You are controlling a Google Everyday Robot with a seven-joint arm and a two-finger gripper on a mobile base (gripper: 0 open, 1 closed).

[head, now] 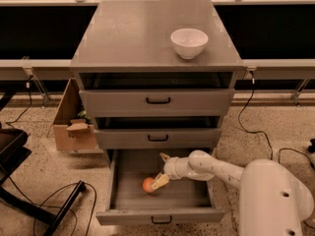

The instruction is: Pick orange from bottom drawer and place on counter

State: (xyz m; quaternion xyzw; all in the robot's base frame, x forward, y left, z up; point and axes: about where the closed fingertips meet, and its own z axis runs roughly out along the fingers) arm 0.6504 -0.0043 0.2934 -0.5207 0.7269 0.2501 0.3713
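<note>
**Risk: orange rolls off the finger**

Gripper (160, 170) inside bottom drawer (197, 215), fingers spread, holding nothing. Orange (147, 185) on drawer floor, touching lower finger, not betw. the two. Closing from here prob. nudges it away. Counter (133, 38) step not begun.

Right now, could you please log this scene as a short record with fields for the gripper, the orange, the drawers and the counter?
gripper: inside the bottom drawer, open, lower finger at the orange
orange: on the drawer floor, left of the gripper, not lifted
bottom drawer: pulled well out
middle drawer: pulled out far less than the bottom one
top drawer: likewise
counter: holds a white bowl right of centre, toward the front
cardboard box: on the floor, left of the cabinet
</note>
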